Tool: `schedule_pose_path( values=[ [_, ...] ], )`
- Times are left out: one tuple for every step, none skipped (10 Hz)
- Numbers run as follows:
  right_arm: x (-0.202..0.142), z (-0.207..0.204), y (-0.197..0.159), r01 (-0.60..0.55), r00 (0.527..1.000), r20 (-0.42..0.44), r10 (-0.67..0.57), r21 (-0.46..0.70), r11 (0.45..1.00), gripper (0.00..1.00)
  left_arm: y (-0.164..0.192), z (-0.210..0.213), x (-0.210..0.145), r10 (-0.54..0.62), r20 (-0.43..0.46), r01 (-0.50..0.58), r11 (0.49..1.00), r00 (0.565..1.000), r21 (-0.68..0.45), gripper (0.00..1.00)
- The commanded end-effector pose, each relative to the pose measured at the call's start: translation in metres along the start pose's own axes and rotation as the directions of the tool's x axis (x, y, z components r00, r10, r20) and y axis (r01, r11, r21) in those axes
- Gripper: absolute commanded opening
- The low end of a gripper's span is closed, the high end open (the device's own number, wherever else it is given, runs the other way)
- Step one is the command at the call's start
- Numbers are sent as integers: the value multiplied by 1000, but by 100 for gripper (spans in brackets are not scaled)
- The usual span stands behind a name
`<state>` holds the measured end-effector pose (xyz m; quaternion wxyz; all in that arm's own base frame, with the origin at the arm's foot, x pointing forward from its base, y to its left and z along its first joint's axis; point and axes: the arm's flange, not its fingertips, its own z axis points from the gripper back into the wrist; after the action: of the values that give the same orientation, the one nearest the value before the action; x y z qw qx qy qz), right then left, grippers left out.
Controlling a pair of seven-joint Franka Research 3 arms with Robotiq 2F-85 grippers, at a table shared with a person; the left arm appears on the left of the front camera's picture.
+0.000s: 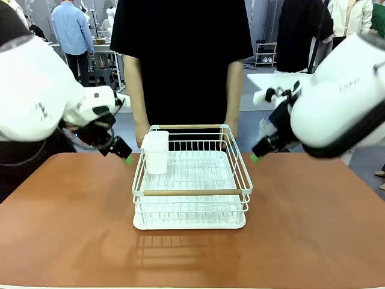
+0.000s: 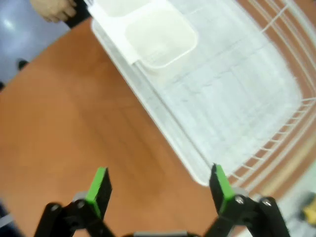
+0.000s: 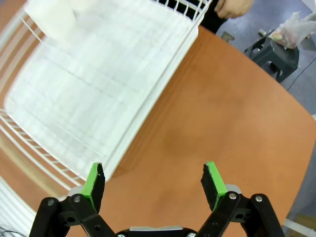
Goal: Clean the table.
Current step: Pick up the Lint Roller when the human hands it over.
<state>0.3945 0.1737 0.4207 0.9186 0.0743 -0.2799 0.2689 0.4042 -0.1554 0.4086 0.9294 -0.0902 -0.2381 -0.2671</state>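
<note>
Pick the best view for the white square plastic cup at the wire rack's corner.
Front view: the white square plastic cup shows whole, upright and sharp. Left wrist view looks down into its open top, slightly blurred. Right wrist view catches a blurred part at the top edge.

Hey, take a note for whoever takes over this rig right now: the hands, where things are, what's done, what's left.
Left hand: open, empty, over the reddish-brown matte table, left of the white wire dish rack with wooden handles.
Right hand: open, empty, right of the rack.
A square white plastic cup sits at the rack's far left corner.
A person's hand is by its far edge.
Done: table clear but for the rack with its cup.
Left: just drawing the empty hands back.
</note>
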Motion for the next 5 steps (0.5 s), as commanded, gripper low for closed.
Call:
schedule_pose_path(
  values=[
    [11,53,-27,164,986,1,-166,167,972,100,37,48,13,163,-48,-169,975,985,-147,100],
    [11,71,-43,274,961,-38,-275,287,918,100,50,60,12,241,-80,-253,942,967,-221,100],
    [8,86,-55,344,936,-62,-346,367,864,100,66,70,6,316,-154,-351,849,936,-395,100],
    [2,98,-73,388,916,-48,-398,356,850,100,86,77,-4,400,-204,-448,762,893,-467,100],
    [-9,113,-92,444,889,-110,-445,446,777,100,107,90,-21,428,-223,-472,667,876,-576,100]
  ],
)
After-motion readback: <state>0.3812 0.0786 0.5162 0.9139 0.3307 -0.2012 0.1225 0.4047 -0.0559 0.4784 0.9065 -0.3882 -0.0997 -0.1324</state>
